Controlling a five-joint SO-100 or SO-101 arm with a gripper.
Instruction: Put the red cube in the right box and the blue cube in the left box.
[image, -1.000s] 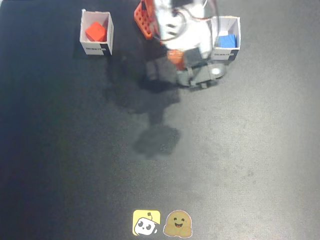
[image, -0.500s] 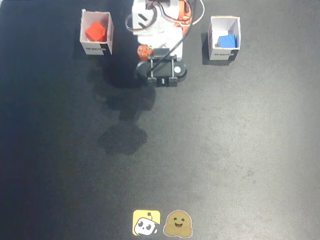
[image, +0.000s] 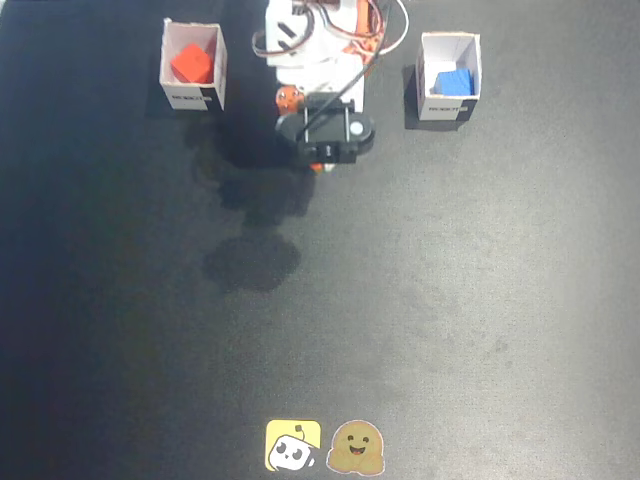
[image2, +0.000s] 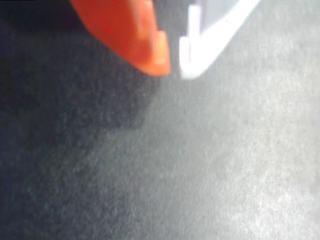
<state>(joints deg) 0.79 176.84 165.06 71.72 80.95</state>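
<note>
The matte red cube (image: 190, 65) and blue cube (image: 454, 82) each sit boxed.

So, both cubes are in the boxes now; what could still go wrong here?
Little seems left to fail. The red cube lies in its white box and the blue cube in the other box. The arm stands between these light boxes, so a wide swing might knock one over. The nearly shut claw holds nothing.

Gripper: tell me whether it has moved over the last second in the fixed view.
Yes. The gripper swung left, away from the white box holding the blue cube, and now sits near the middle, in front of the arm's base.
</note>
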